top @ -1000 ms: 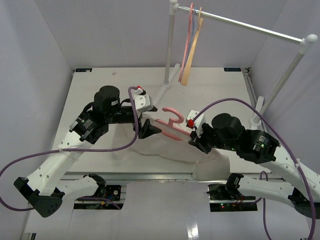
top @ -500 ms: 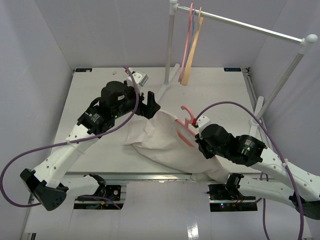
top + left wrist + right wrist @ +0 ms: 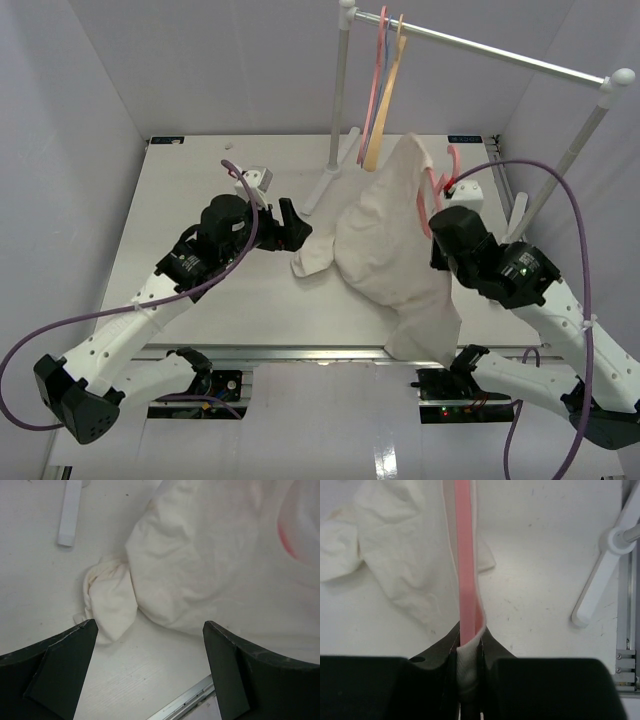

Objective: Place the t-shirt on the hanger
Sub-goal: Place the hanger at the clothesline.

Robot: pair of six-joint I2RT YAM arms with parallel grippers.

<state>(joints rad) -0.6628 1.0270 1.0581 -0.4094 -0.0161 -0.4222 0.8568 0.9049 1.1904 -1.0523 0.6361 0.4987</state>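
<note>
Beside the t-shirt [image 3: 385, 250], your left gripper [image 3: 150, 626] stands spread; your right gripper [image 3: 469, 647] pinches the hanger [image 3: 466, 555] and cloth.

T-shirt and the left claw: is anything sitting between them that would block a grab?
Nothing visible does. The left gripper is open and faces a bunched sleeve of the t-shirt, with only table between them. The right gripper is shut on the hanger and the fabric around it.
</note>
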